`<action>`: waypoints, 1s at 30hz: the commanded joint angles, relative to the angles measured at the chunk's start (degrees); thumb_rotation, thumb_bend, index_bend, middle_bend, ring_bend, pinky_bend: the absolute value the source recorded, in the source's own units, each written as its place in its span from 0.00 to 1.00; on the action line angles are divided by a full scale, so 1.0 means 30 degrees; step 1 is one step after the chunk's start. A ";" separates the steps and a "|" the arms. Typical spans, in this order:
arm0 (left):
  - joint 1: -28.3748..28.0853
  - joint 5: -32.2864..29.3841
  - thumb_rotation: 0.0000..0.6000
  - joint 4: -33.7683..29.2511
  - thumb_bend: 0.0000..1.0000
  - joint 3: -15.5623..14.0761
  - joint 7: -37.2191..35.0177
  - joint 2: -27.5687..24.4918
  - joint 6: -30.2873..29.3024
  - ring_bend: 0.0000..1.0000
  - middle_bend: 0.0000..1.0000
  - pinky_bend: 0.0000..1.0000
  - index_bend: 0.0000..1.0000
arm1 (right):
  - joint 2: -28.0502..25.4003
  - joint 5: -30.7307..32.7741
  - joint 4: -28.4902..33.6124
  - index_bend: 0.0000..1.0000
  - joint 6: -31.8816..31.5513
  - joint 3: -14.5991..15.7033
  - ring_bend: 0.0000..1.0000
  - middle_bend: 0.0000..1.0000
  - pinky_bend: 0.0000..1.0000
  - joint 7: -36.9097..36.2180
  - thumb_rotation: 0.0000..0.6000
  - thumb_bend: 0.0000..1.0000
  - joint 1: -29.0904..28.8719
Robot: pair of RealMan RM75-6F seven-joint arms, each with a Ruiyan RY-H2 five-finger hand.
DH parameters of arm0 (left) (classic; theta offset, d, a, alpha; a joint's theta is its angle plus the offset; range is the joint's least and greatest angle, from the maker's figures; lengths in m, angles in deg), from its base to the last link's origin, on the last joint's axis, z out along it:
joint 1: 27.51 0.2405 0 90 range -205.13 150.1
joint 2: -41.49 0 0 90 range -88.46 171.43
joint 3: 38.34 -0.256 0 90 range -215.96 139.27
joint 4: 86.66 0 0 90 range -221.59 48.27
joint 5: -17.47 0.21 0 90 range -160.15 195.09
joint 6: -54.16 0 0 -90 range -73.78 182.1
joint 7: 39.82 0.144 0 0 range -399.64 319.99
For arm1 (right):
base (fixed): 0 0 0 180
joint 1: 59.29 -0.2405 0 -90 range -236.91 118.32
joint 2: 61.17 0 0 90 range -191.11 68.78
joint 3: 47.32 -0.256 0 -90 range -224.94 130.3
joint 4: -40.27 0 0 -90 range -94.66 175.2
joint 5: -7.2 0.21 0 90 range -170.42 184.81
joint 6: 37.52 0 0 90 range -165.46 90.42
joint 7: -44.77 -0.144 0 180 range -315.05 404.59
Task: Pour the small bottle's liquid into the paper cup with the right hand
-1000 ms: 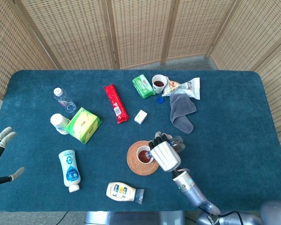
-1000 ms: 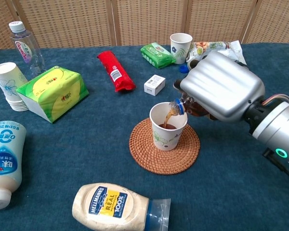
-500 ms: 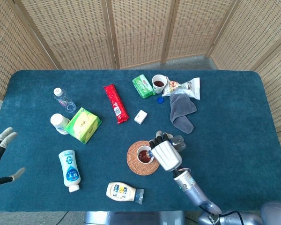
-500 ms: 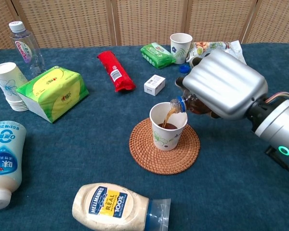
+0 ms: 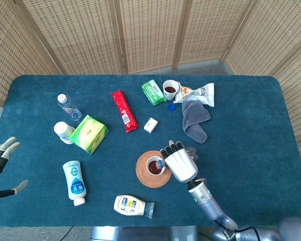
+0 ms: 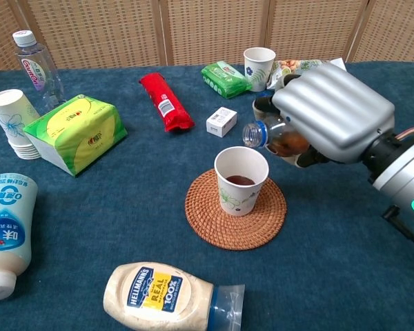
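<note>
The right hand (image 6: 331, 114) grips the small bottle (image 6: 274, 138) tilted above the paper cup (image 6: 240, 181); residual liquid may drip onto the coaster (image 6: 208, 221) if swung sideways.

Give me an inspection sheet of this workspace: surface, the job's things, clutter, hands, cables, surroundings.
Surface: table covered in dark teal cloth.
Job's things: paper cup upright on a woven coaster, dark liquid inside; small bottle tilted, mouth above the cup's far rim, no stream visible, some liquid left.
Clutter: water bottle, cup stack, green tissue pack, red packet, small white box, green pack, second cup, snack bag, grey cloth, blue cap, white bottle, mayonnaise bottle.
Hands: right hand holds the small bottle; left hand at the table's edge, fingers apart, holding nothing.
Cables: a black one by the right arm's base, another on the floor below the table's near edge.
Surroundings: woven folding screens.
</note>
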 commanded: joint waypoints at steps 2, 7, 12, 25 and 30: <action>-0.0013 -0.0024 1.00 -0.0023 0.27 -0.0012 0.0052 0.0000 0.0034 0.00 0.00 0.00 0.00 | 0.0322 0.0440 -0.0230 0.45 -0.0763 -0.0343 0.33 0.63 0.80 -0.3605 1.00 0.83 0.0423; -0.0079 -0.0078 1.00 -0.0062 0.27 -0.0021 0.0137 0.0015 0.0174 0.00 0.00 0.00 0.00 | 0.0130 0.0667 -0.0269 0.45 -0.1390 -0.0707 0.33 0.63 0.80 -0.5695 1.00 0.83 0.0727; -0.0140 -0.0101 1.00 -0.0123 0.27 -0.0052 0.0265 0.0039 0.0322 0.00 0.00 0.00 0.00 | -0.0242 0.1011 -0.0255 0.45 -0.2167 -0.1139 0.33 0.63 0.80 -0.8299 1.00 0.84 0.1174; -0.0213 -0.0097 1.00 -0.0313 0.27 -0.0158 0.0547 0.0086 0.0546 0.00 0.00 0.00 0.00 | -0.0944 0.2736 -0.0988 0.45 -0.3278 -0.2017 0.33 0.63 0.80 -1.6169 1.00 0.86 0.2698; -0.0285 -0.0095 1.00 -0.0359 0.27 -0.0186 0.0633 0.0092 0.0689 0.00 0.00 0.00 0.00 | -0.0741 0.3144 -0.1704 0.45 -0.3828 -0.2452 0.33 0.63 0.80 -1.9083 1.00 0.88 0.3172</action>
